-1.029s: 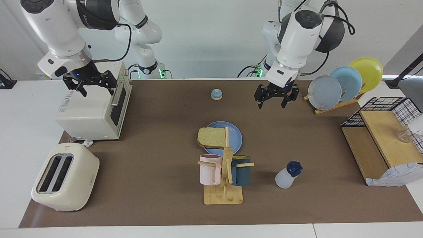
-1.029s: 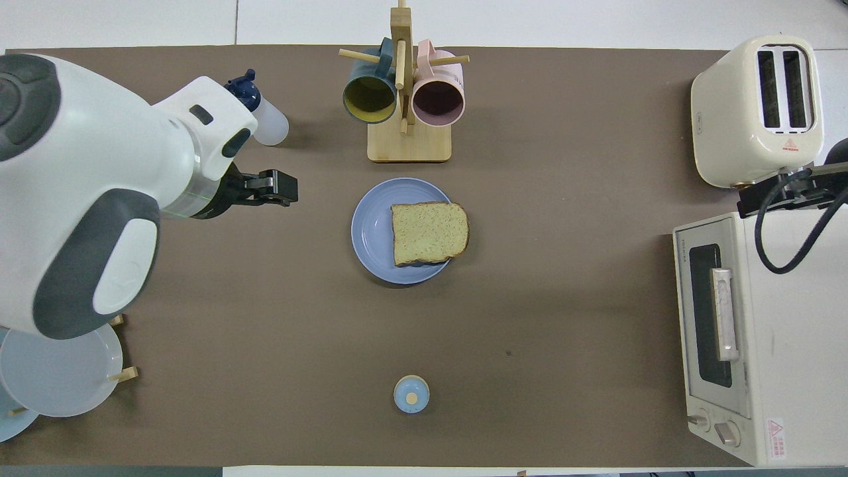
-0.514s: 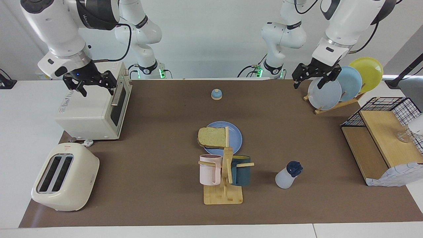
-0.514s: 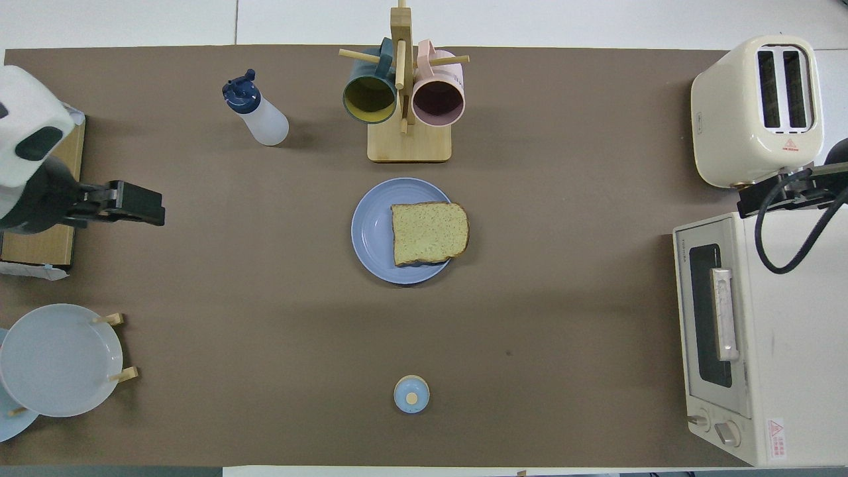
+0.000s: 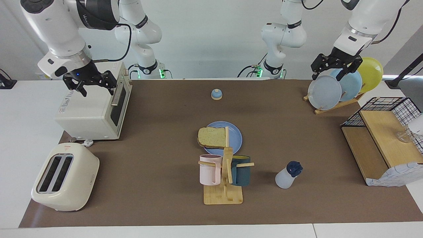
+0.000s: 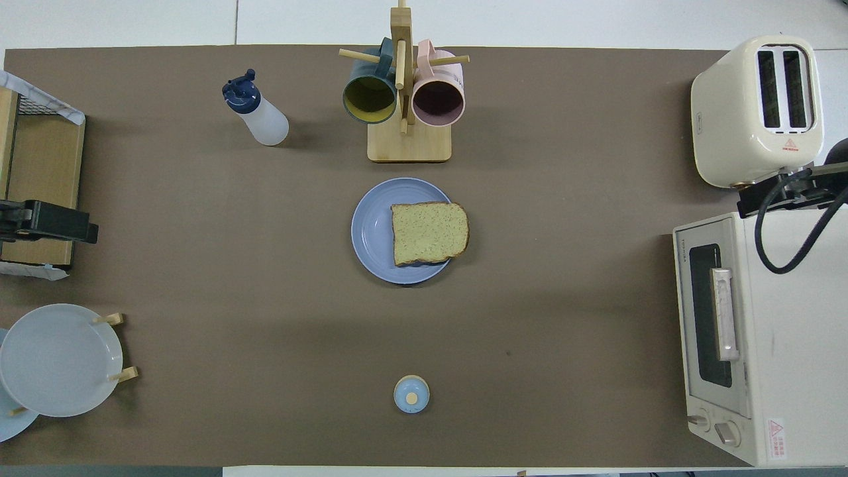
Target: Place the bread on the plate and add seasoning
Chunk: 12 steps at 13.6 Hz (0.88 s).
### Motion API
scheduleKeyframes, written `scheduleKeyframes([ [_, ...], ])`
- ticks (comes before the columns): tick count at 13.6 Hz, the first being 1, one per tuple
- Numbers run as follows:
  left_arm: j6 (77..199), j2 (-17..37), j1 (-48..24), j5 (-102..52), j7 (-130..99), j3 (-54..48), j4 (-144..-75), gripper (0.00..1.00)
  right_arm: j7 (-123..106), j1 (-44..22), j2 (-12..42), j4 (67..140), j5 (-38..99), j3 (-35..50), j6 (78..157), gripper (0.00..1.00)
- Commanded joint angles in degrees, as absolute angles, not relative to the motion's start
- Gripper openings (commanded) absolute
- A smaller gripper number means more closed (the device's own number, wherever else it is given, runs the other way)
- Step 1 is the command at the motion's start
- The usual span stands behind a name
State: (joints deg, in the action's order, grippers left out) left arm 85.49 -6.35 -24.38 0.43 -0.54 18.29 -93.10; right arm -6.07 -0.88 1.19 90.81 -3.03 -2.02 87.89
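Both claws hung wide and empty: left claw [image 5: 334,68] near the dish rack [image 5: 333,103], right claw [image 5: 89,84] over the oven [image 5: 89,114]. Bread [image 5: 211,137] lay on the plate [image 5: 236,135].

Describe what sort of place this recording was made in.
Probably a lab bench dressed as a mock kitchen: a toaster, a toaster oven, a mug tree and a rack of plates stand on a brown mat, with two robot arms mounted at one edge against plain white walls.

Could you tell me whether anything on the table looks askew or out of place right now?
Only slightly: the bread sits off-centre on the plate, overhanging its rim toward the right arm's end. The seasoning stands upright; nothing spilled.
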Motion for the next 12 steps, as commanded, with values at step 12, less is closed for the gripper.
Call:
scheduleKeyframes([
  [12,82.79,-3.34,-4.92,-2.28,-1.23,-1.49,-90.53,1.0,-7.21,0.09,-0.18,92.46,-2.9,-1.49,88.68,1.0],
])
